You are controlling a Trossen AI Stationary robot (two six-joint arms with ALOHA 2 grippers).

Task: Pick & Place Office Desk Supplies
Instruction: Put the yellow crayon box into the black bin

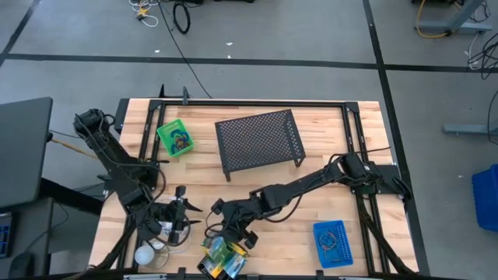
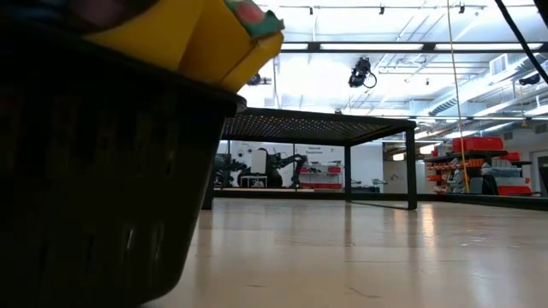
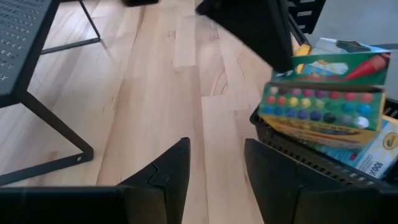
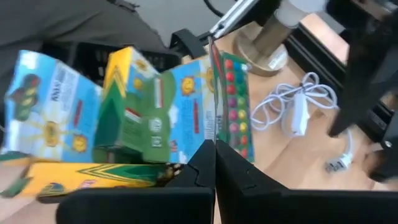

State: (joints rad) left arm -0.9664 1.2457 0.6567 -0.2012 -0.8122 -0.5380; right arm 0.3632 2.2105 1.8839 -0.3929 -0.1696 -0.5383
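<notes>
Where the near edge of the wooden surface (image 1: 311, 194) meets the middle, I see the black tray (image 1: 212, 268) packed with upright green-blue packets (image 4: 143, 118) and a yellow block (image 4: 93, 175). One packet faces my left wrist camera with rows of coloured dots (image 3: 320, 106). My right gripper (image 1: 233, 233) sits directly over this tray, its fingers (image 4: 214, 171) pressed together on the thin edge of the dotted packet. My left gripper (image 1: 180, 211) hovers just beside the tray on its left, fingers (image 3: 168, 177) parted and empty.

Farther out, the blue tray (image 1: 333, 243) lies near the right front corner with loops inside. The green tray (image 1: 175, 138) sits toward the far left, also holding loops. Between them stands the black perforated riser (image 1: 259, 138). A white coiled cable (image 4: 298, 106) and a white ball (image 1: 145, 253) rest at the left front corner.
</notes>
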